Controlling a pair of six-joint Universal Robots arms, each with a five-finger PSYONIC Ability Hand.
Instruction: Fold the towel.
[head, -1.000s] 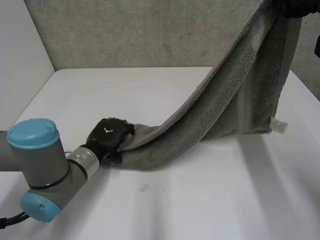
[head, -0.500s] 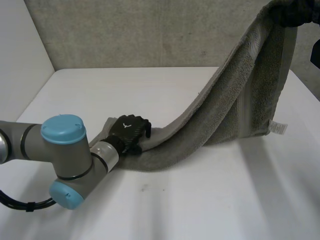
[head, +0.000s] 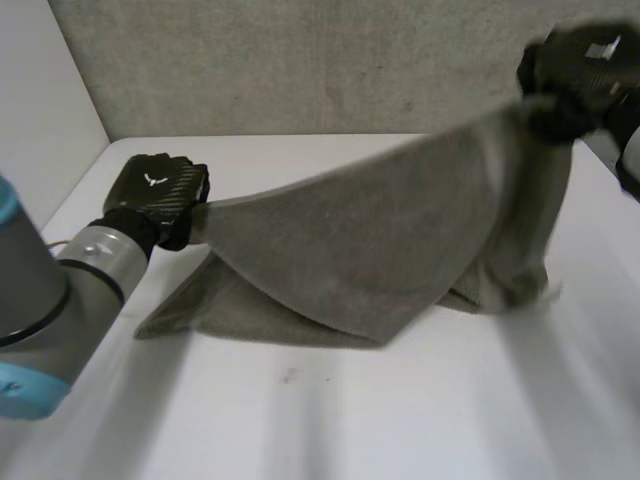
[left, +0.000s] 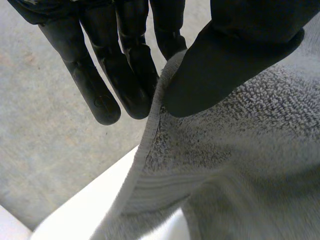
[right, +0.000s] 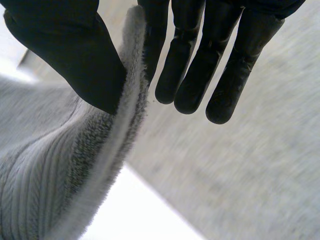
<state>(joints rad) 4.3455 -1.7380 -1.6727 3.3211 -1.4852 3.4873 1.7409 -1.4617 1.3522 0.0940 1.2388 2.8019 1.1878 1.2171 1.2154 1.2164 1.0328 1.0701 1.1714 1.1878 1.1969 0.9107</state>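
Note:
A grey towel (head: 380, 250) stretches across the white table (head: 400, 410), held up at both ends, with its lower folds resting on the surface. My left hand (head: 155, 195) is raised at the left and pinches one towel corner between thumb and fingers; in the left wrist view the thumb (left: 235, 60) presses the towel's edge (left: 150, 135) against the fingers (left: 125, 70). My right hand (head: 570, 75) is high at the right and pinches the other end; its thumb (right: 75, 55) clamps the towel's hem (right: 120, 130) against the fingers (right: 200, 65).
A grey wall (head: 300, 60) stands behind the table's far edge. Bare tabletop lies in front of the towel. My left arm (head: 50, 300) comes in from the near left.
My left hand closed on the towel's corner and lifted it up and to the left off the table. My right hand came lower, and the towel now spans between the two hands.

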